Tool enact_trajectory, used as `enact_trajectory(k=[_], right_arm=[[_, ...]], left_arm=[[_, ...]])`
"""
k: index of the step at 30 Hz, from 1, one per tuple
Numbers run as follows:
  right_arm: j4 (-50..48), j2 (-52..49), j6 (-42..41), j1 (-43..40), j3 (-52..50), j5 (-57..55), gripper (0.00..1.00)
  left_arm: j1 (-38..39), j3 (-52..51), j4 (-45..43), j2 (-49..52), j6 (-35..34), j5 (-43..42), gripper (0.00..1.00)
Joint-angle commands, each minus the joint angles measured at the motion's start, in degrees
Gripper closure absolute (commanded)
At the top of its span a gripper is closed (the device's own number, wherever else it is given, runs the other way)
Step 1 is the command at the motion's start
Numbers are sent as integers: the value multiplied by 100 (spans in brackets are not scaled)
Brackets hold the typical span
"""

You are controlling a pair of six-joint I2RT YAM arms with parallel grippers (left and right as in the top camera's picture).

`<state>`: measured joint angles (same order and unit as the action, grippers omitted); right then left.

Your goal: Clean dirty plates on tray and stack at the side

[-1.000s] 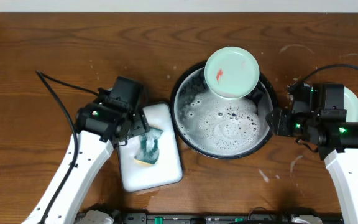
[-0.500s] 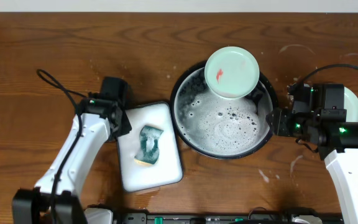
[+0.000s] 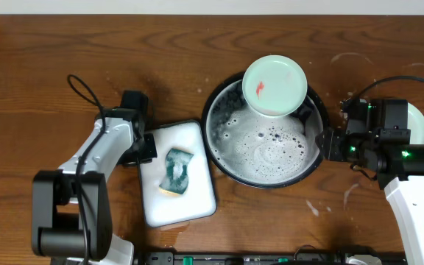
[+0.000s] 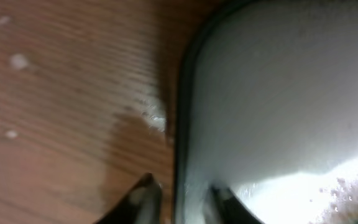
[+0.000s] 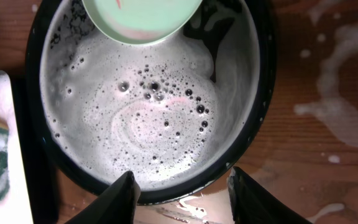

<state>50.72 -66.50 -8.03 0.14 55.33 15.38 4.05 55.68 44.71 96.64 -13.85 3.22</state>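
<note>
Resting tilted on the rim of the black basin (image 3: 213,140), at its 12 to 1 o'clock edge, a pale mint plate (image 3: 274,86) hangs partly over the water and carries a red smear (image 3: 260,89) left of its centre. The basin holds grey soapy water (image 5: 160,118) with a patch of bubbles near the middle and foam up its walls; nothing else shows in it. A second plate (image 3: 422,124), also pale mint, lies on the table (image 3: 50,59) well out at the basin's 3 o'clock, mostly hidden by the right arm.

At the basin's 3 o'clock, just outside the rim, the right gripper (image 5: 182,186) has its fingers partly open and holds nothing. White splashes (image 5: 340,118) mark the wood beside it.

Toward the basin's 8 o'clock and just beside it lies a white sponge tray (image 3: 197,199), with a green and yellow sponge (image 3: 176,171) in foam at its middle. The left gripper (image 4: 180,186) sits at that tray's 10 o'clock corner, its fingers apart with the tray's edge between them, one tip over wood and one over the tray. Whether they touch the edge I cannot tell.
</note>
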Motion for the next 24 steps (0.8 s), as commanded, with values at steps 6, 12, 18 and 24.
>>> enact_trajectory(k=[6,12,18,24], right_arm=[[-11,-2,83,44,4,-33,54],[-11,-2,83,44,4,-33,53],[-17,-2,83,44,4,-35,53],[-17,-2,83,44,4,-35,53]], left_arm=[[-13,-72,-339,120,247,-52,92],[-13,-72,-627,120,247,391,92],[-13,-72,-1117,120,251,391,92],[-13,-72,-1631,120,949,391,93]])
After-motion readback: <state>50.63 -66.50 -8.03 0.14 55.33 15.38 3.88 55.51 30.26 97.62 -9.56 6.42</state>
